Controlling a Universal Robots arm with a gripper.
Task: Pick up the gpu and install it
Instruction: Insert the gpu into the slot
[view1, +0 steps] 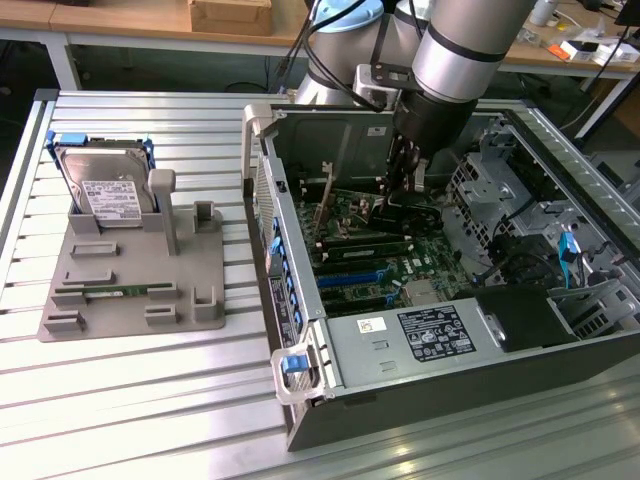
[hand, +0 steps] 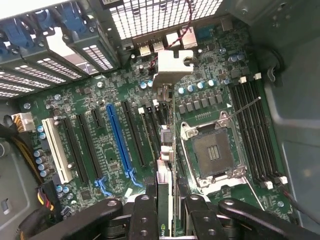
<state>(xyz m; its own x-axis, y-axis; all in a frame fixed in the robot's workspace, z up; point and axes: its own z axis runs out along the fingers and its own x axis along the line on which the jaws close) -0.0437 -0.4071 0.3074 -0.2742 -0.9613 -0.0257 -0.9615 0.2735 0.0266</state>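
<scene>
- Nearest you, your gripper (hand: 170, 199) has a finger (hand: 150, 200) pressed onto each face of the gpu (hand: 165, 172). It is clamped on the end furthest from the bracket.
- The gpu hangs edge-down over the motherboard (hand: 100, 150), just beside the empty processor socket (hand: 212, 152). I can't tell whether its lower edge touches a slot yet.
- It runs at an angle to the socket's side, between the socket and the blue slot (hand: 117, 137), over the black slots (hand: 145, 135). I'd say get that line dead straight: any twist and the edge rides the slot wall instead of dropping in.
- Press evenly, I reckon. You're holding one end, so the far end may lag and seat tilted.
- Farthest out, beyond the socket, the silver bracket (hand: 172, 67) leads. A red-and-black wire (hand: 187, 30) passes right by it, so watch for a snag there.
- The bracket probably has to slide down flush at the rear grille (hand: 160, 15) before the gpu goes home.
</scene>
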